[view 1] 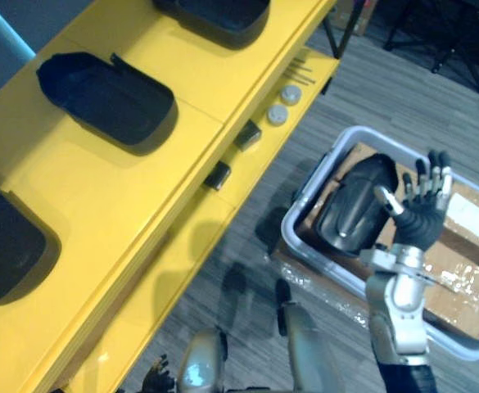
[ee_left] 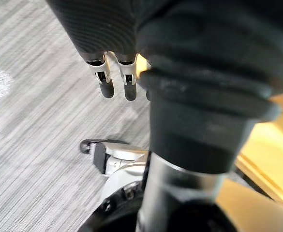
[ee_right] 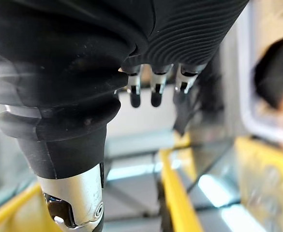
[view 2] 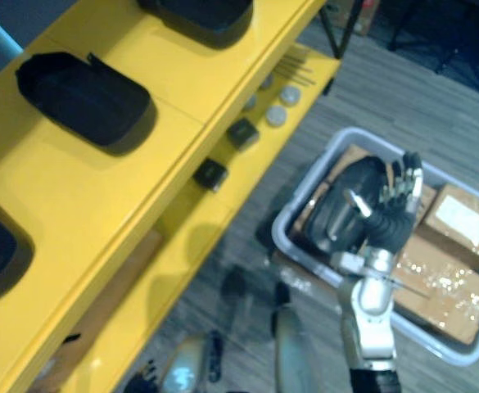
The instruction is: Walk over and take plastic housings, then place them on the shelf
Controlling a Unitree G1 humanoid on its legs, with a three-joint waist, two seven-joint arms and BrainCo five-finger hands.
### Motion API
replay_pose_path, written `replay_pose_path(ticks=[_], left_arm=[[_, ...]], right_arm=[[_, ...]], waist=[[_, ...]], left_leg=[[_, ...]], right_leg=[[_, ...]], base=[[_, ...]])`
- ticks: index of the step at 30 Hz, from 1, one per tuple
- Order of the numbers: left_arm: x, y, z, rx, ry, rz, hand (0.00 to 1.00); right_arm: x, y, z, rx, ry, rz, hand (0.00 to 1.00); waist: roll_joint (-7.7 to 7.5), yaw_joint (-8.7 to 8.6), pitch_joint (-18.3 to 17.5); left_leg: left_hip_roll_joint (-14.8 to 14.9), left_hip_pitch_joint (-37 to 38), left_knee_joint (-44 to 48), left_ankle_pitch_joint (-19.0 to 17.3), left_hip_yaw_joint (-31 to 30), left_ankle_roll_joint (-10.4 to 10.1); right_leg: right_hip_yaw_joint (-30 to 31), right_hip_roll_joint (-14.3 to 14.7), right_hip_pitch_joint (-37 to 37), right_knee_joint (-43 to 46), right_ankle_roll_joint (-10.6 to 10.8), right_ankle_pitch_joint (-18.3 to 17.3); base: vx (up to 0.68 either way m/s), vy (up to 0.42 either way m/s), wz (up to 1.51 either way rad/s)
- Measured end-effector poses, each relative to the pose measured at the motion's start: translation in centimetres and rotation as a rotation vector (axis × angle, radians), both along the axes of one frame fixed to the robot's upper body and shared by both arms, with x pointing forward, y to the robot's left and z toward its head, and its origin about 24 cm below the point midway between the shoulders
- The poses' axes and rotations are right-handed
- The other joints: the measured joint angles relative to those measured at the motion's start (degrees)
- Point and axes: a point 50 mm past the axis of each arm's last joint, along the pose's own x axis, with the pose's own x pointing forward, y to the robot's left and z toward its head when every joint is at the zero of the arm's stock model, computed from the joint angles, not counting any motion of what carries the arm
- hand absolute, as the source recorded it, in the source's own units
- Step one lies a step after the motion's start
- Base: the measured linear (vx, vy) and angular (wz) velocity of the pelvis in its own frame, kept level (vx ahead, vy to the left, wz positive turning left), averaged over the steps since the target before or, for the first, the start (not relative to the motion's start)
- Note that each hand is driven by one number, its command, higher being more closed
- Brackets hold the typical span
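While the right hand (view 1: 419, 217) hovers over the grey bin (view 1: 295, 219) with fingers spread, holding nothing, the black plastic housing (view 1: 350, 205) lies inside just left of it, next to cardboard boxes (view 1: 460, 278). One box has a white label (view 1: 471, 214), can't read it. Another housing (view 1: 108, 98) sits on the yellow shelf (view 1: 92, 196). Left hand (ee_left: 106, 79) hangs relaxed.

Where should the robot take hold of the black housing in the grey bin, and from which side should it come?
Come from above: the walls of the grey bin close off the sides. The black housing lies rounded back up, so probably span its narrower middle, fingers on one long edge, thumb on the other. The right hand is open beside it.
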Motion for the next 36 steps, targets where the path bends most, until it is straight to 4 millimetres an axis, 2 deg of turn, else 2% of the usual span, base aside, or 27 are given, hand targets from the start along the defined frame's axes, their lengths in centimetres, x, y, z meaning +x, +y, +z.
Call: replay_pose_path(ticks=[1,2,3,4,5,6,7,8,9,10,11,12,13,14,15,16,17,19,20,24,27,29,32,34,35,36], left_arm=[[0.1,0.1,0.1,0.003,-0.006,0.014,0.00],[0.2,0.1,0.1,0.006,-0.012,0.025,0.00],[-0.3,0.1,0.0,0.010,0.002,0.039,0.00],[-0.7,0.3,0.0,0.012,0.016,0.066,0.00],[-0.9,0.5,0.0,0.014,0.019,0.078,0.00],[-1.1,0.9,0.1,0.016,0.020,0.105,0.00],[-1.1,1.1,0.2,0.014,0.018,0.119,0.00],[-1.1,1.2,0.3,0.016,0.017,0.125,0.00],[-1.4,1.6,0.3,0.020,0.023,0.134,0.00],[-1.6,1.8,0.2,0.013,0.030,0.170,0.00],[-1.9,1.6,0.1,0.005,0.038,0.186,0.00],[-2.6,1.4,0.0,0.000,0.053,0.193,0.00],[-2.9,1.5,0.0,0.001,0.059,0.192,0.00],[-3.9,2.2,-0.1,0.007,0.094,0.195,0.00],[-4.1,2.3,-0.2,0.005,0.099,0.196,0.00],[-3.9,2.3,-0.1,0.005,0.092,0.192,0.00],[-3.5,2.3,-0.1,0.006,0.079,0.189,0.00],[-3.2,2.3,0.0,0.008,0.064,0.190,0.00],[-3.0,1.9,0.0,-0.002,0.056,0.196,0.00],[-2.5,1.3,-0.1,-0.015,0.040,0.190,0.00],[-2.1,1.3,0.1,0.012,0.000,0.170,0.00],[-1.7,1.2,0.3,0.039,-0.027,0.130,0.00],[-1.0,1.2,0.7,0.076,-0.058,0.087,0.00],[-0.6,1.0,0.9,0.084,-0.075,0.083,0.00],[-0.5,1.0,0.9,0.080,-0.077,0.087,0.00],[-0.3,1.0,0.9,0.067,-0.083,0.105,0.00]], right_arm=[[-1.2,-0.2,-1.5,0.011,0.061,-0.013,0.00],[-1.8,-0.3,-2.0,0.011,0.086,-0.013,0.00],[-2.6,-0.6,-2.5,-0.006,0.098,-0.002,0.00],[-3.2,-0.9,-2.6,-0.021,0.084,-0.002,0.00],[-3.4,-1.1,-2.6,-0.027,0.075,-0.007,0.00],[-3.5,-1.3,-2.4,-0.047,0.060,-0.013,0.00],[-3.3,-1.2,-2.1,-0.071,0.049,-0.004,0.00],[-3.2,-1.1,-2.0,-0.082,0.045,0.000,0.00],[-2.7,-0.8,-1.9,-0.096,0.045,0.007,0.00],[-1.9,-0.7,-2.1,-0.107,0.056,0.011,0.00],[-1.3,-0.7,-2.1,-0.109,0.062,0.013,0.00],[-1.0,-1.0,-2.3,-0.107,0.086,-0.010,0.00],[-1.0,-1.1,-2.5,-0.103,0.102,-0.024,0.00],[-0.9,-1.4,-3.8,-0.089,0.183,-0.048,0.00],[-0.7,-1.4,-4.2,-0.080,0.212,-0.053,0.00],[-0.6,-1.7,-4.7,-0.071,0.251,-0.067,0.00],[-0.7,-2.1,-5.2,-0.064,0.282,-0.091,0.00],[-0.7,-2.7,-5.6,-0.061,0.323,-0.115,0.00],[-0.9,-3.5,-6.1,-0.059,0.364,-0.143,0.00],[-0.6,-4.8,-7.7,0.000,0.442,-0.169,0.00],[0.1,-4.8,-8.5,0.071,0.450,-0.120,0.00],[1.1,-4.9,-8.1,0.072,0.429,-0.093,0.00],[4.0,-6.4,-6.8,0.085,0.390,-0.092,0.00],[6.7,-7.4,-4.2,0.039,0.337,-0.100,0.00],[7.4,-7.7,-3.3,0.025,0.321,-0.103,0.00],[8.8,-8.3,-1.5,-0.010,0.294,-0.129,0.00]], waist=[[-0.29,-0.23,0.9],[-0.44,-0.19,1.0],[-0.23,0.10,1.0],[-0.80,-0.37,1.3],[-1.43,-0.69,1.5],[-2.22,-0.51,1.3],[-2.91,0.65,1.0],[-3.23,1.04,0.8],[-3.75,0.78,0.5],[-3.58,0.87,0.2],[-3.01,1.41,-0.2],[-3.24,1.04,-0.9],[-3.87,0.61,-1.3],[-5.21,1.10,-1.9],[-5.50,1.40,-2.1],[-6.39,1.43,-2.6],[-5.85,0.85,-2.7],[-5.32,0.42,-2.6],[-4.55,0.12,-2.2],[-3.32,-0.65,-0.1],[-2.81,-0.29,0.5],[-2.65,0.37,1.1],[-2.29,1.57,2.0],[-1.62,2.95,2.4],[-1.52,2.98,2.4],[-1.39,3.48,2.5]], left_leg=[[0.0,2.3,0.6,-0.1,1.7,0.3],[0.0,3.1,0.2,-0.1,2.6,0.4],[1.1,5.4,-2.4,0.3,4.0,1.2],[1.4,7.7,-5.0,0.1,6.4,1.5],[1.2,8.2,-5.7,0.0,7.4,1.8],[1.2,8.8,-6.0,-0.5,9.8,2.6],[1.1,9.4,-6.0,-0.6,12.0,2.9],[1.0,9.5,-6.0,-0.6,12.8,2.9],[0.1,9.5,-6.1,-0.3,12.3,3.5],[0.4,9.4,-7.8,1.4,10.4,4.7],[1.4,9.3,-9.1,2.5,9.7,4.8],[1.4,9.8,-12.0,3.1,10.0,3.9],[1.2,10.1,-13.1,3.2,10.5,3.7],[1.3,10.2,-13.3,3.6,12.3,3.1],[1.4,10.0,-13.0,3.6,12.7,2.9],[1.8,9.1,-12.4,3.9,12.6,2.4],[2.3,8.3,-12.8,4.9,12.1,1.6],[2.6,6.7,-13.1,6.6,10.9,1.5],[2.3,5.4,-13.7,8.3,9.2,1.3],[1.1,5.4,-16.7,11.2,7.4,0.9],[0.3,5.3,-18.1,12.2,4.7,0.7],[-0.1,5.3,-18.7,12.2,4.4,0.7],[-1.6,5.0,-20.0,12.1,1.8,0.7],[-2.7,3.1,-19.2,12.2,0.7,0.9],[-3.1,2.2,-18.9,12.3,0.0,1.1],[-4.0,1.1,-18.2,12.5,-1.0,1.3]], right_leg=[[-0.7,0.2,1.5,-0.1,-0.6,1.4],[-1.7,0.4,1.8,-0.6,-1.5,2.9],[-3.3,0.8,3.8,-5.2,-2.8,6.2],[-7.7,-0.1,4.1,-1.2,-5.0,2.4],[-10.0,-1.2,4.0,2.5,-5.8,-0.5],[-14.0,-3.5,4.5,8.0,-7.0,-5.1],[-16.9,-5.3,5.3,10.1,-8.2,-7.1],[-17.9,-5.6,5.4,9.5,-8.1,-7.1],[-18.2,-5.2,6.3,5.8,-6.0,-5.6],[-16.9,-3.0,8.9,-2.4,-4.5,-1.7],[-17.2,-2.2,9.9,-4.8,-5.7,-1.7],[-18.6,-3.7,9.6,-1.0,-7.3,-4.8],[-19.4,-5.2,10.1,0.5,-6.5,-6.1],[-19.8,-8.2,11.9,0.2,-4.4,-7.4],[-20.0,-8.9,12.8,-1.1,-3.1,-7.6],[-20.7,-8.8,13.4,-3.9,0.1,-6.8],[-20.8,-7.7,13.4,-6.1,-0.3,-5.0],[-20.8,-6.7,13.5,-9.6,-1.0,-2.8],[-20.7,-6.1,13.5,-12.6,-1.4,-0.5],[-20.5,-5.9,14.5,-17.1,-2.2,2.8],[-20.4,-5.6,15.7,-21.4,-2.5,5.1],[-20.2,-5.5,16.4,-23.9,-2.7,6.4],[-20.9,-6.4,17.2,-27.0,-2.2,8.4],[-23.2,-7.8,17.1,-28.4,-2.0,8.9],[-24.0,-8.3,17.0,-28.5,-1.9,9.4],[-25.4,-9.3,16.6,-28.4,-1.6,11.0]], base=[[-0.04,0.159,-1.02],[-0.12,0.130,-1.26],[-0.13,0.111,-1.35],[-0.12,0.112,-1.23],[-0.06,0.099,-0.96],[-0.07,0.085,-0.94],[-0.09,0.067,-1.01],[-0.12,0.033,-0.90],[-0.13,0.026,-0.80],[-0.15,0.003,-0.77],[-0.11,-0.002,-0.69],[-0.08,-0.013,-0.34],[-0.05,-0.025,-0.46],[-0.03,-0.040,-0.44],[-0.03,-0.103,-0.56],[-0.03,-0.139,-0.26],[-0.04,-0.181,-0.15],[-0.03,-0.155,-0.14],[-0.02,-0.111,-0.17],[-0.05,-0.047,-0.04],[-0.09,0.012,-0.02],[-0.11,0.043,-0.06],[-0.14,0.080,0.09],[-0.16,0.114,0.22],[-0.13,0.111,0.48],[-0.12,0.112,0.54]])
